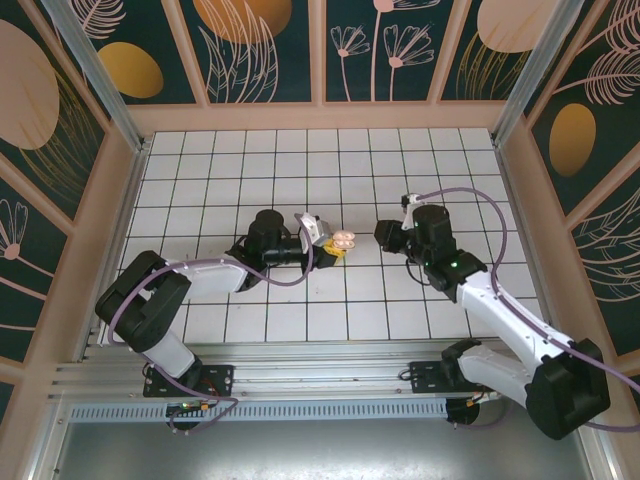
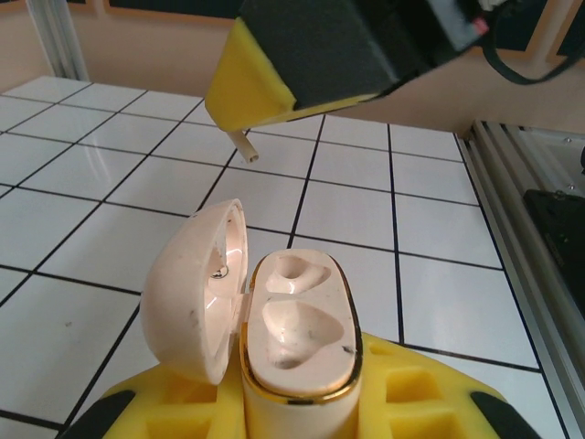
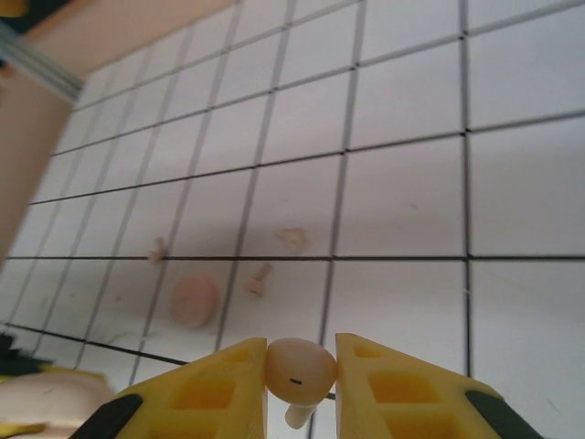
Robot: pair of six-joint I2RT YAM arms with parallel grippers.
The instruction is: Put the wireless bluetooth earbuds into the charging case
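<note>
Two holes in the open charging case were empty, so nothing was in yet. The left jaws were clamped on the case, above the worktop. The right jaws squeezed one earbud near it, ready to go in.

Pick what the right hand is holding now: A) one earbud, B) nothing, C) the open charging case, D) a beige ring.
A: the right hand is shut on one earbud, its stem poking out below, while the open charging case sits in the left hand.
</note>
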